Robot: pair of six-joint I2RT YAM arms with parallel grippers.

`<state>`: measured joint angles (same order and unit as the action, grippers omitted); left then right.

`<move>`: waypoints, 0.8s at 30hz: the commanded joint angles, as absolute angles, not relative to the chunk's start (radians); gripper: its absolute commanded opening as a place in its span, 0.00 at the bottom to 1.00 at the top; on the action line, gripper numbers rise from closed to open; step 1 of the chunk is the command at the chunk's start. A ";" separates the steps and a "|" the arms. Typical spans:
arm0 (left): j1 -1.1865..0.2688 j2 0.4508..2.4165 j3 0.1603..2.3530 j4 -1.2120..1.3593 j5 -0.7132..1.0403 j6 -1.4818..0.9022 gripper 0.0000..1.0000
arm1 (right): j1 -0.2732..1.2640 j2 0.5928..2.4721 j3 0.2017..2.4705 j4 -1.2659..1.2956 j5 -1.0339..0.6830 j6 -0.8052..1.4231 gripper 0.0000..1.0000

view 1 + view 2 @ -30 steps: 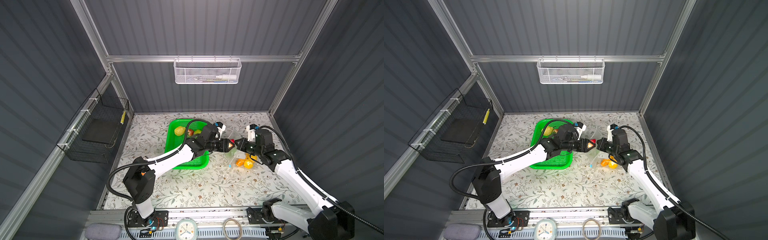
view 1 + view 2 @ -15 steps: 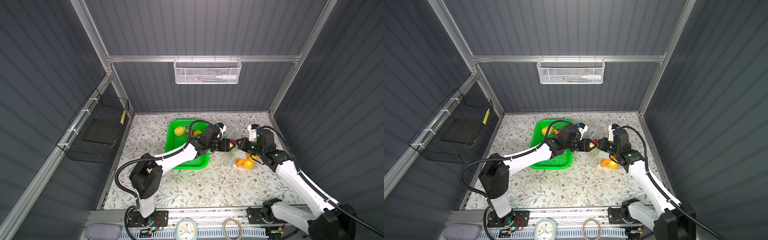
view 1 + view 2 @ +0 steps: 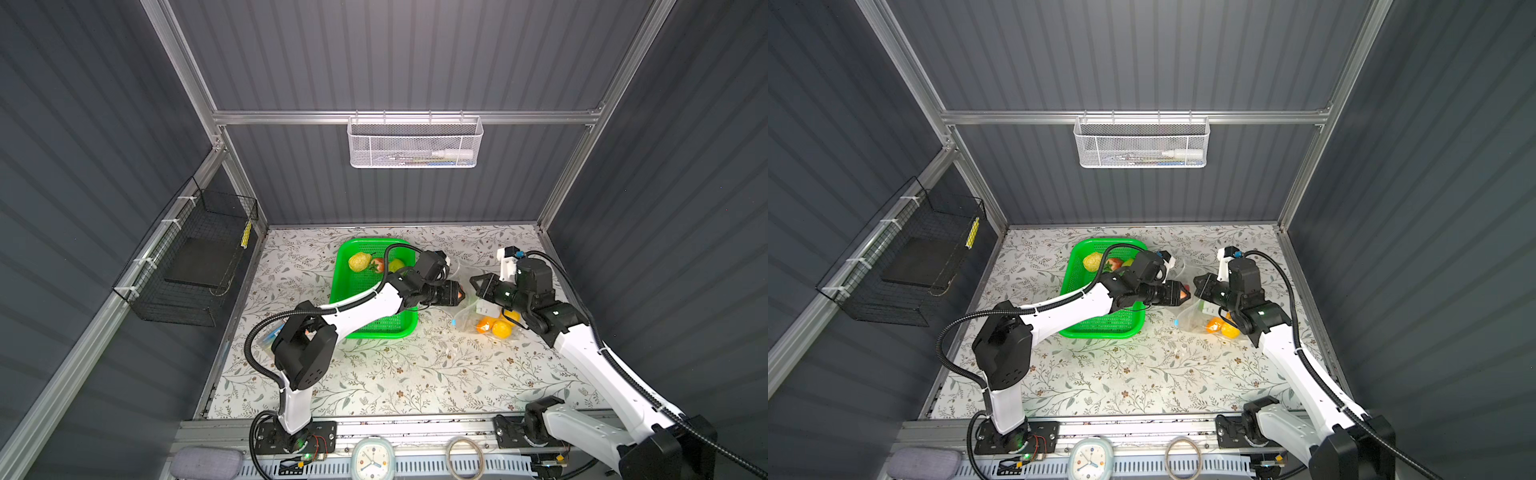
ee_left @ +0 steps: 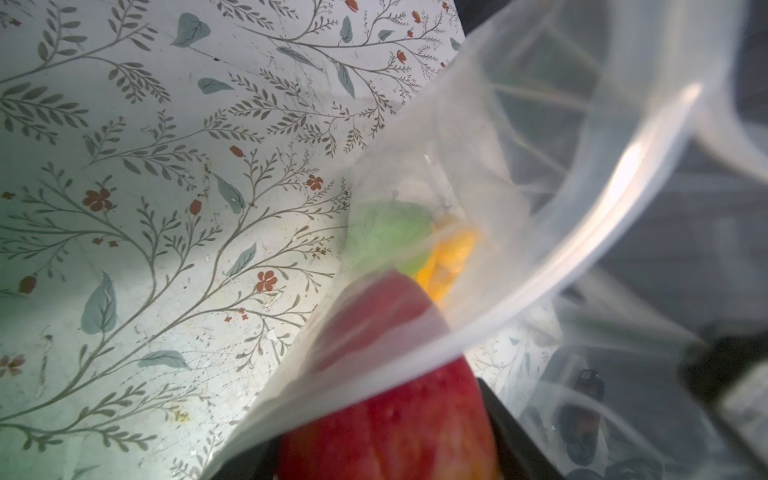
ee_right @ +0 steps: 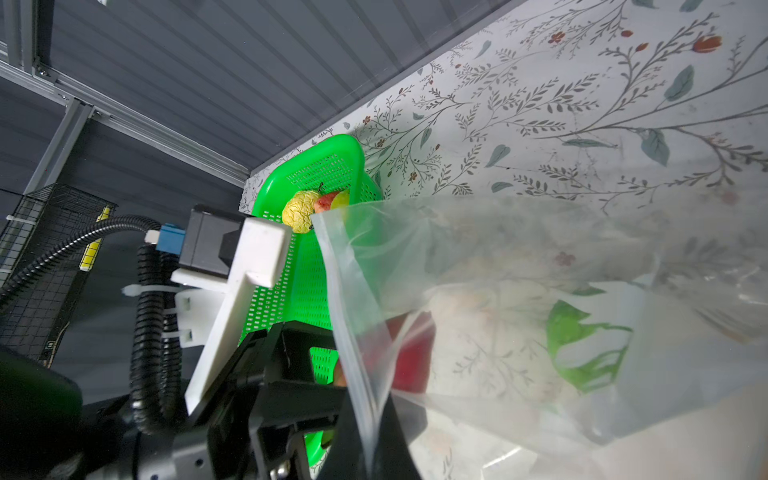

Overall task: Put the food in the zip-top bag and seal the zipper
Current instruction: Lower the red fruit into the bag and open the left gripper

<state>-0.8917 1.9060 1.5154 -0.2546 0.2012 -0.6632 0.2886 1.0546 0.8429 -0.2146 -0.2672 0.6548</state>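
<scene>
The left hand (image 3: 457,293) is clamped on a strawberry (image 4: 395,415), a light, hard, slick toy, its nose at the mouth of the bag (image 3: 467,311) and partly under the film. The right hand (image 3: 476,281) is pinched shut on the mouth's upper edge, holding it off the worktop (image 3: 395,374) beside the basket (image 3: 343,266). The bag is thin, floppy film that would likely sag shut if released, so the stiffer zipper (image 4: 623,195) strip looks the surest hold; orange and green food (image 4: 451,253) lies deeper inside.
</scene>
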 commanded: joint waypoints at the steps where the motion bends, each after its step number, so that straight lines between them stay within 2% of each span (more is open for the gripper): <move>1: -0.897 1.926 1.564 -0.332 0.165 -0.631 0.59 | 0.292 1.055 0.830 -0.177 -0.289 0.666 0.00; 9: -0.897 1.926 1.586 -0.389 0.106 -0.607 0.64 | 0.296 1.080 0.812 -0.135 -0.309 0.687 0.00; 24: -0.897 1.859 1.592 -0.319 0.158 -0.627 0.87 | 0.296 1.072 0.811 -0.143 -0.292 0.675 0.00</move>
